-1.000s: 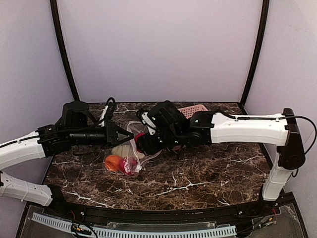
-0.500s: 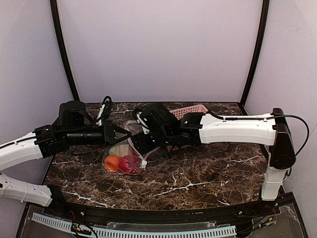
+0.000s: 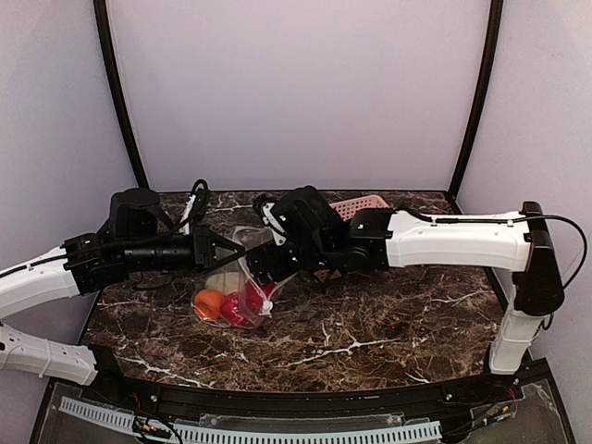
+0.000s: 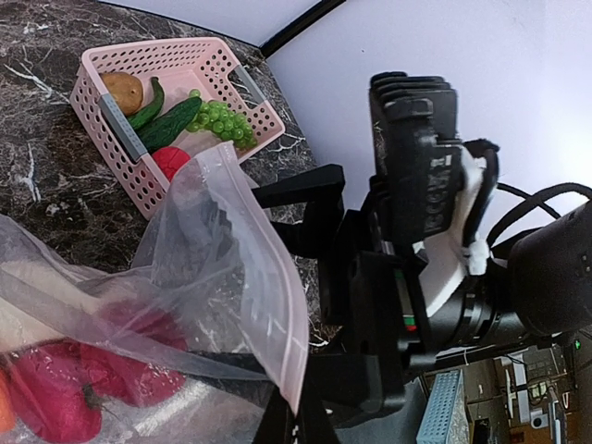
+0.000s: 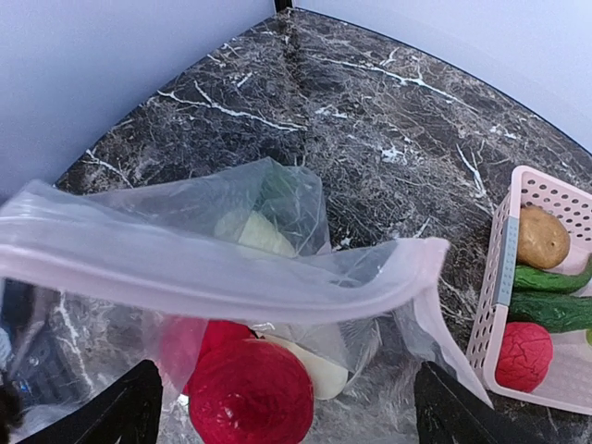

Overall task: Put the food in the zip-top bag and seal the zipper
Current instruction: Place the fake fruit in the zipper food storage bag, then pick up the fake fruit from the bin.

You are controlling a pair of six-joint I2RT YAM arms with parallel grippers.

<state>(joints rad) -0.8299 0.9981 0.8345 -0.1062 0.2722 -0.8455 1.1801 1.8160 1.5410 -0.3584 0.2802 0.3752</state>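
Note:
The zip-top bag (image 3: 242, 277) lies at the table's left middle with its mouth held up and gaping. My left gripper (image 3: 237, 250) (image 4: 296, 416) is shut on the bag's pinkish zipper strip (image 4: 287, 324). The right gripper (image 3: 263, 268) (image 5: 287, 416) hovers open just over the mouth, and nothing is between its fingers (image 5: 129, 407). Food sits inside the bag: a red tomato (image 5: 250, 393), a cream-white vegetable (image 5: 319, 365), another red piece (image 5: 277, 199) and an orange fruit (image 3: 210, 302). The strip (image 5: 231, 282) runs unsealed across the right wrist view.
A pink slotted basket (image 3: 363, 203) (image 4: 111, 129) (image 5: 490, 324) stands behind the bag at the back, holding a potato (image 5: 541, 236), cucumbers (image 4: 166, 125), green grapes (image 4: 222, 118) and a red piece (image 5: 523, 356). The right arm's body (image 4: 416, 231) is close to the left gripper.
The right gripper's jaws have spread wide and a red piece has left them and now lies in the bag. That gripper dipped toward the mouth, then drew slightly back. The left arm held still.

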